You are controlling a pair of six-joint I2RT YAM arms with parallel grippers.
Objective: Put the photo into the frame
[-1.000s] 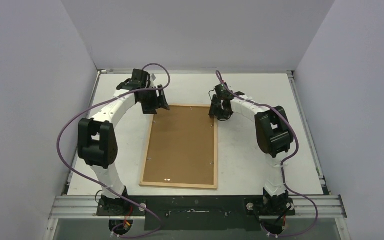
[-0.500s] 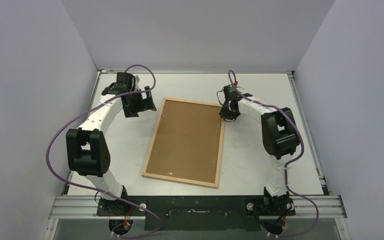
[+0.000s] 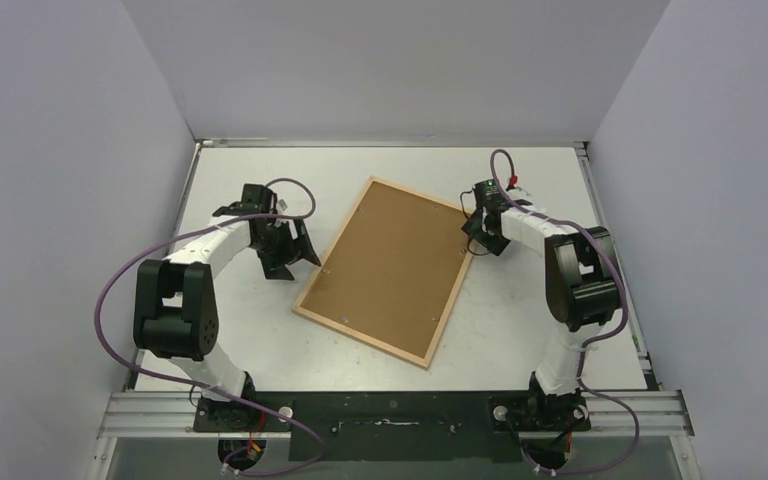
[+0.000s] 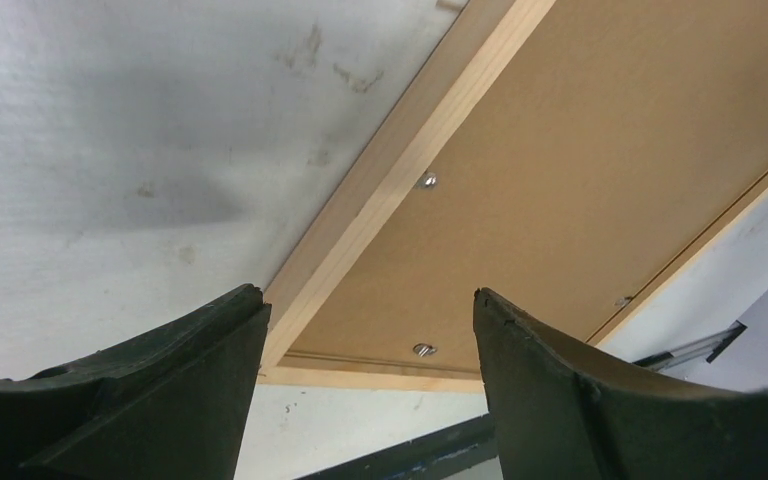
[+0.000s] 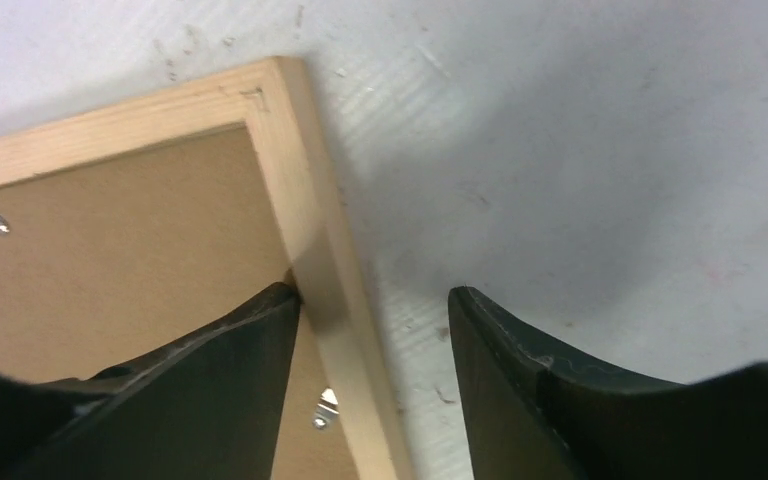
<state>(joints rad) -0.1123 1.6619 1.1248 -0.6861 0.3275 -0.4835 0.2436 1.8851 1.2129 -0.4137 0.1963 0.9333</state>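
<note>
Frame (image 3: 334, 244) has swung clockwise vs 1 s ago and now lies diagonal, face-down on table (image 3: 520, 330), backing board (image 3: 395, 268) fitted. Photo not visible, so can't tell if it's inside. R gripper (image 5: 375, 295) open, straddling far-corner rail. L gripper (image 4: 370, 305) open, empty, beside left rail.

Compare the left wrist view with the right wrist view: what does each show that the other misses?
Left wrist only: the left claw, open with nothing between its fingers, facing one long rail of the frame and three clips along the back.

Right wrist only: the right claw, open and straddling a rail close to a frame corner, one finger against the rail's inner edge.

Both: the frame lying back-up, its brown backing board, small metal clips and the white table. Neither shows the photo.
</note>
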